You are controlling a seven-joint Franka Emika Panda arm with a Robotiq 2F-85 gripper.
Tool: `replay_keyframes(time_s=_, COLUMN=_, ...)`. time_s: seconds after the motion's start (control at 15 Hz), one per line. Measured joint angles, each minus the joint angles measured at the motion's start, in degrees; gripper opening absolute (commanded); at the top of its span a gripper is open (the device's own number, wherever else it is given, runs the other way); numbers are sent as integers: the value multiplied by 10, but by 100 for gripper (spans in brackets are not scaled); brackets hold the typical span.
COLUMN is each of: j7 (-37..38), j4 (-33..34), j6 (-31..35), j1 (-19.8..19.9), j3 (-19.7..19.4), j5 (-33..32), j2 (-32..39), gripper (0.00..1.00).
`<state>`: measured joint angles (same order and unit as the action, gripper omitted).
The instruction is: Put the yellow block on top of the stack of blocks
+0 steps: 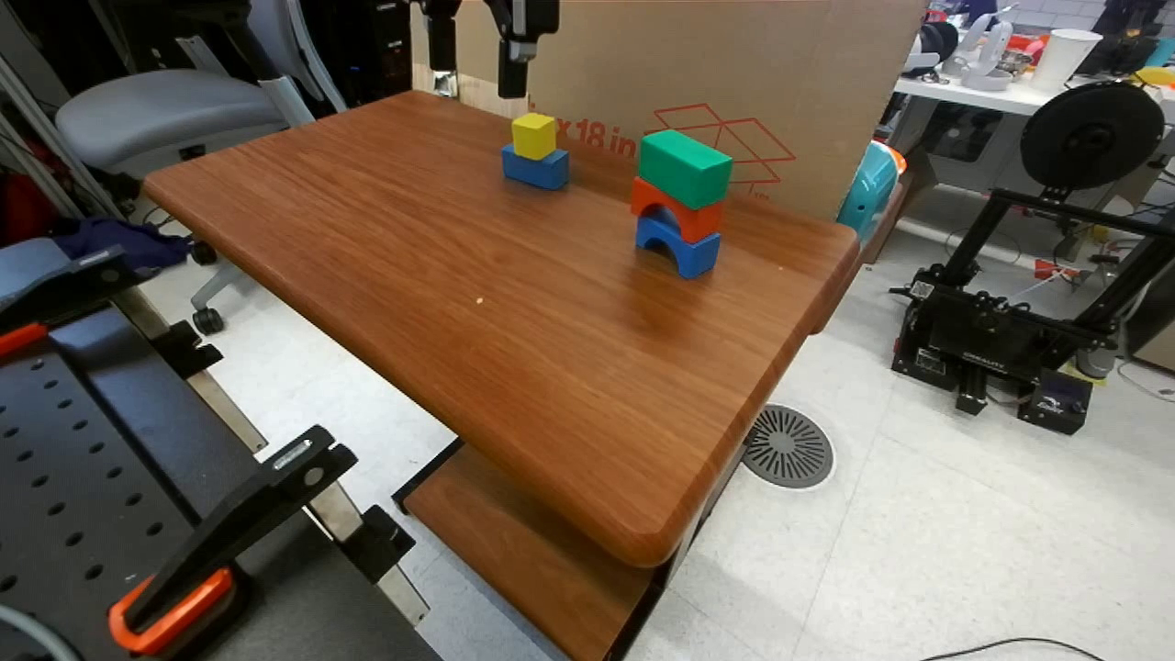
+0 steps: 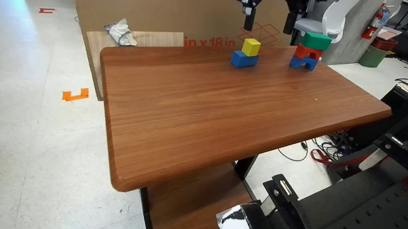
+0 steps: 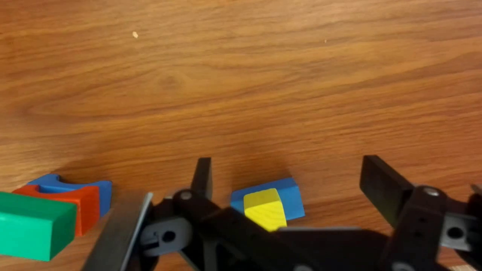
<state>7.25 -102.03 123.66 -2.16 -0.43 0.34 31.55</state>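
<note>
Gripper (image 1: 478, 90) spread wide, I hover above the worktop (image 1: 441, 275) in an exterior view, with the yellow block (image 1: 534, 137) on a flat blue block (image 1: 536, 169) near the edge by the cardboard (image 1: 734, 55). In an exterior view, the stack of blocks (image 2: 309, 50) stands near that edge, closer to a corner. The wrist view shows the yellow block between my fingers (image 3: 384, 188), apart from both.

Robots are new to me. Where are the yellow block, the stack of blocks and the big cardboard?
Yellow block (image 1: 531, 139), in an exterior view: camera-facing side.
Stack of blocks (image 2: 309, 51), in an exterior view: its red middle layer.
Cardboard (image 1: 688, 64), in an exterior view: plain brown face.
</note>
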Motion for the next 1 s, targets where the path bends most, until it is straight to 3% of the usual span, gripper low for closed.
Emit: replay_keyframes(time_s=1.0, j7=0, j4=113, j6=-38, j1=-9, j3=-5, j5=-13, j2=93, gripper=100)
